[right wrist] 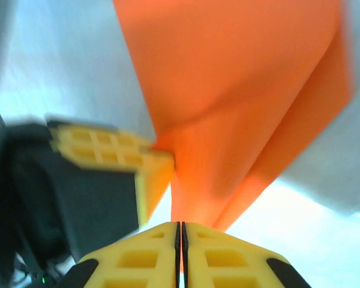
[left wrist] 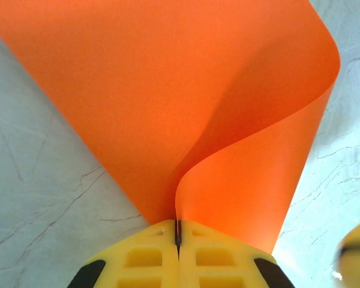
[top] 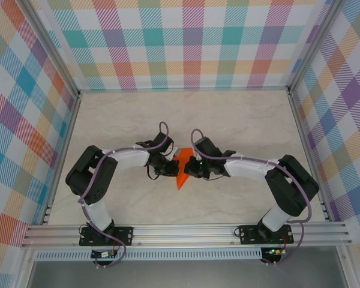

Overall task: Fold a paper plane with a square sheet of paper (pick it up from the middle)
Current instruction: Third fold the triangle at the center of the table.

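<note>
The paper plane (top: 183,172) is a bright orange folded sheet between both grippers at the middle of the table. My left gripper (top: 171,166) is shut on its edge. In the left wrist view the paper plane (left wrist: 168,90) rises from the closed left gripper (left wrist: 177,233) and curls over to the right. My right gripper (top: 191,170) faces it from the right. In the right wrist view the right gripper (right wrist: 180,225) has its jaws slightly open near the narrow lower end of the paper plane (right wrist: 240,90). The left gripper's yellow fingers (right wrist: 108,150) pinch the sheet just to the left.
The pale marbled tabletop (top: 240,120) is bounded by plaid walls (top: 24,120) on three sides. An aluminium rail (top: 186,233) along the near edge carries both arm bases. A blurred yellow part of the right gripper (left wrist: 357,252) shows in the left wrist view.
</note>
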